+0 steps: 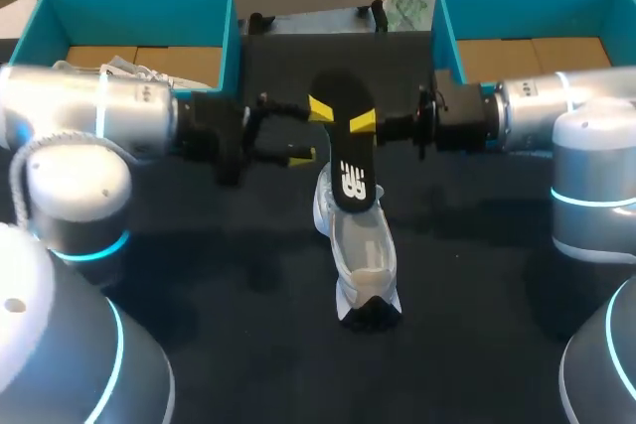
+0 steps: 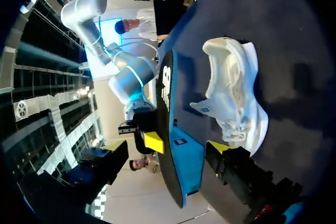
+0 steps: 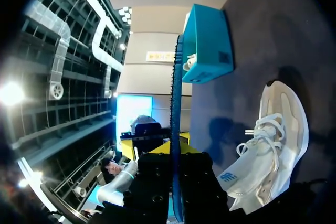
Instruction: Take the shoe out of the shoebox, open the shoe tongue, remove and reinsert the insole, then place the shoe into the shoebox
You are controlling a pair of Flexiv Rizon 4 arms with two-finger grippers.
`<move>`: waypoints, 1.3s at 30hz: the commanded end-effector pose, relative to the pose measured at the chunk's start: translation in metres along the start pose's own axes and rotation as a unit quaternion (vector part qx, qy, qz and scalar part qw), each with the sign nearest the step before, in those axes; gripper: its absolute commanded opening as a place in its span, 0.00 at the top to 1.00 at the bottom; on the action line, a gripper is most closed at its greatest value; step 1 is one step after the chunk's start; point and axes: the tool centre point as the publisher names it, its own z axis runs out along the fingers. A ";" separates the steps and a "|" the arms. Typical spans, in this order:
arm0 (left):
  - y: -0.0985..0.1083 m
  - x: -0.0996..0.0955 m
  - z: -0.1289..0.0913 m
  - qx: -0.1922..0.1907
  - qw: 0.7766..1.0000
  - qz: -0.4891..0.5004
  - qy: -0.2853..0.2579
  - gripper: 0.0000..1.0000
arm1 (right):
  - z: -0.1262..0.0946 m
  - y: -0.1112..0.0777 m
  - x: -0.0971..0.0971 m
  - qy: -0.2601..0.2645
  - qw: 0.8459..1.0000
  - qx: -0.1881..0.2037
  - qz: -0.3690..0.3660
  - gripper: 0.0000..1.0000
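Shoe [image 1: 366, 265] at lower centre of frame, upright on table [image 1: 199, 275], long axis running up-frame. Insole [image 1: 350, 161] at frame centre, lower end just over shoe opening, long axis roughly in line with shoe. Right gripper [image 1: 366, 124] clamped on insole's upper half; likely the feeding arm. Left gripper [image 1: 310, 133] jaws apart around insole edge, contact unclear. Shoeboxes [image 1: 442, 17] in upper corners.

A robot lab: left arm [image 1: 94, 111] and right arm [image 1: 561, 101] meet over a dark worktop [image 1: 248, 345] bearing teal shoeboxes [image 1: 129, 5] [image 1: 527, 7].
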 end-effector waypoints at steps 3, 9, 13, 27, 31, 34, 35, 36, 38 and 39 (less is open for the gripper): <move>0.015 -0.010 -0.035 -0.002 0.997 0.028 0.073 0.00 | 0.001 0.000 -0.004 -0.004 1.000 0.000 0.002 1.00; 0.015 -0.010 -0.035 -0.002 0.997 0.028 0.073 0.00 | 0.001 0.000 -0.004 -0.004 1.000 0.000 0.002 1.00; 0.022 -0.016 -0.034 0.004 0.995 0.023 0.097 0.00 | 0.001 0.000 -0.004 -0.004 1.000 0.000 0.002 1.00; 0.061 -0.058 -0.045 0.023 0.981 0.003 0.194 0.00 | 0.001 0.000 -0.004 -0.004 1.000 0.000 0.002 1.00; 0.066 -0.057 -0.044 0.026 0.972 0.002 0.233 0.00 | 0.001 0.000 -0.004 -0.004 1.000 0.000 0.002 1.00; 0.070 -0.058 -0.043 0.033 0.966 0.002 0.256 0.00 | 0.001 0.000 -0.004 -0.004 1.000 0.000 0.002 1.00; 0.071 -0.059 -0.043 0.038 0.963 0.004 0.266 0.00 | 0.001 0.000 -0.004 -0.004 1.000 0.000 0.002 1.00; 0.072 -0.059 -0.041 0.041 0.961 0.004 0.273 0.00 | 0.001 0.000 -0.004 -0.004 1.000 0.000 0.002 1.00; 0.077 -0.060 -0.038 0.056 0.956 -0.007 0.288 0.00 | 0.001 0.000 -0.004 -0.004 1.000 0.000 0.002 1.00; 0.078 -0.060 -0.035 0.066 0.953 -0.010 0.294 0.00 | 0.001 0.000 -0.004 -0.004 1.000 0.000 0.002 1.00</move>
